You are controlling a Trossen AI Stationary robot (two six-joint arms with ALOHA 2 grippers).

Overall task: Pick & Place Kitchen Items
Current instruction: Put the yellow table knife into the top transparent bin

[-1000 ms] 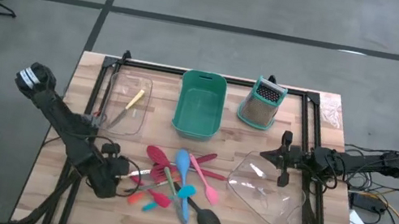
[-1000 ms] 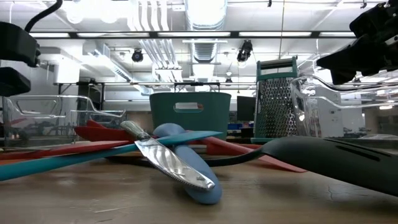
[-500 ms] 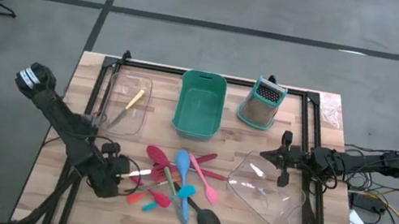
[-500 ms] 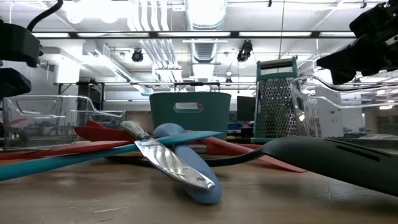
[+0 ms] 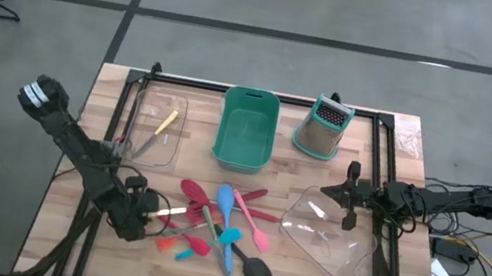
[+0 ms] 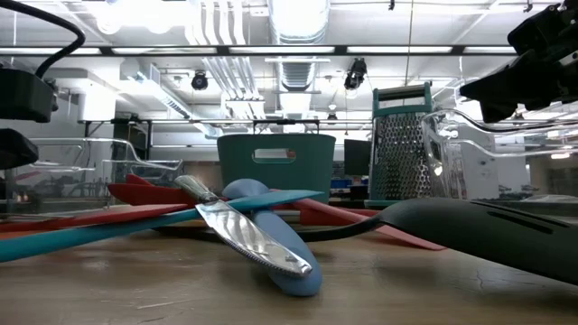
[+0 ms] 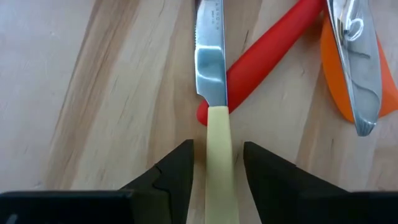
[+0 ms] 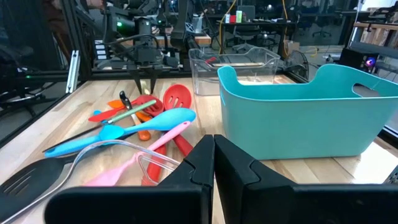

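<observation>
Several kitchen items lie in a heap at the table's middle front: red, pink and blue spatulas, a black-headed spoon and knives. My left gripper is open at the heap's left side. Its fingers stand on either side of a knife's pale yellow handle with a gap on both sides. The knife lies with its blade across a red handle. My right gripper is shut on nothing, above a clear plastic container at the right. My right gripper hovers over the clear container at its far rim, coming level from the table's right side. The container sits tilted below the fingers. In the right wrist view the shut fingers show nothing between them. Whether its lower edge rests on the table I cannot tell.
A teal bin stands at the back middle, with a box grater to its right. A second clear container at the back left holds a thin yellow tool. Black frame bars run along both table sides.
My left gripper has gone down a little toward the table, over the yellow-handled knife. The heap, my right gripper and the clear container have kept still.
</observation>
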